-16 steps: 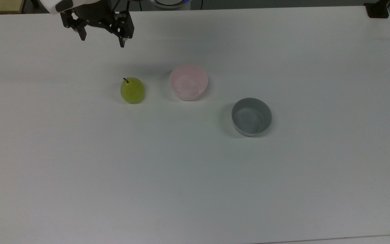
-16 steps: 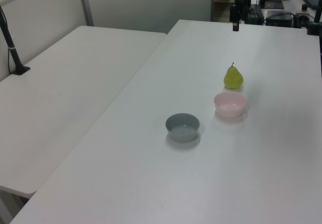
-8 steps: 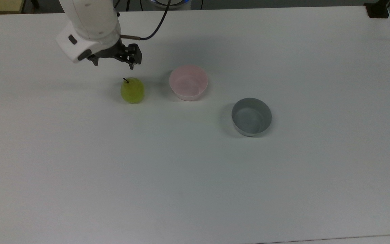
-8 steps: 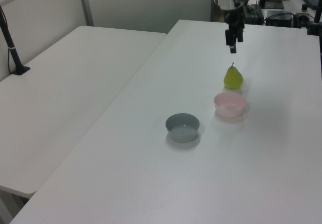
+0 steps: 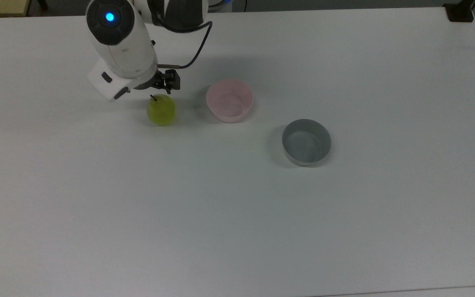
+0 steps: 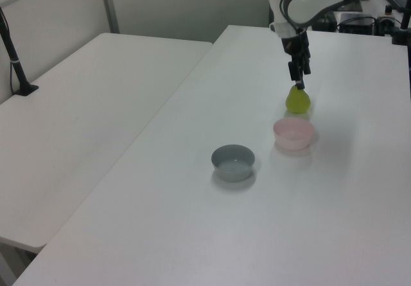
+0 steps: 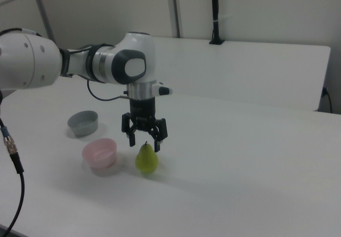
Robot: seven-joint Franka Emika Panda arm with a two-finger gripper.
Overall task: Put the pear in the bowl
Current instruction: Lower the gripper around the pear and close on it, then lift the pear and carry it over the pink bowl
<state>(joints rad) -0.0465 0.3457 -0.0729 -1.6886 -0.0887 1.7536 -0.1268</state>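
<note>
Glossy rounded pear (image 7: 146, 159), smooth pink bowl (image 7: 99, 153)

A grey bowl (image 5: 306, 142) sits upright, seemingly empty, on the white table (image 5: 344, 231).

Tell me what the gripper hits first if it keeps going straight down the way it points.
Most likely the pear: the open gripper hangs right above it, fingers either side of the stem. Exact alignment in depth is uncertain.
</note>
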